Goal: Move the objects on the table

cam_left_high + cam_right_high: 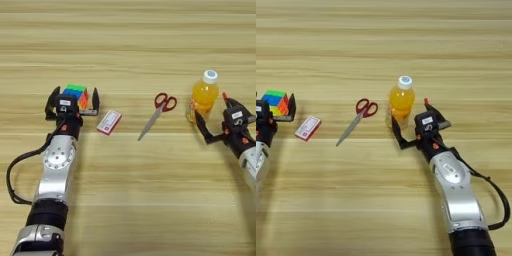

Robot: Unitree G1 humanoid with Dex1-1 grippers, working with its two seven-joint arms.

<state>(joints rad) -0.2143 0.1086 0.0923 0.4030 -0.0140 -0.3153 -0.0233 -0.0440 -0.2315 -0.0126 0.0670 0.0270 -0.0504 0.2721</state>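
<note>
At centre right we see the bottle (401, 102) upright, released; our right gripper (412, 126) gapes beside it. Smooth, top-heavy: grip mid-body.

Bright, even light; soft shadows beside both arms; slight blur.

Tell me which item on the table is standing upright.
The orange drink bottle with the white cap, just beyond the right end effector. The scissors, card and puzzle cube all sit low.
</note>
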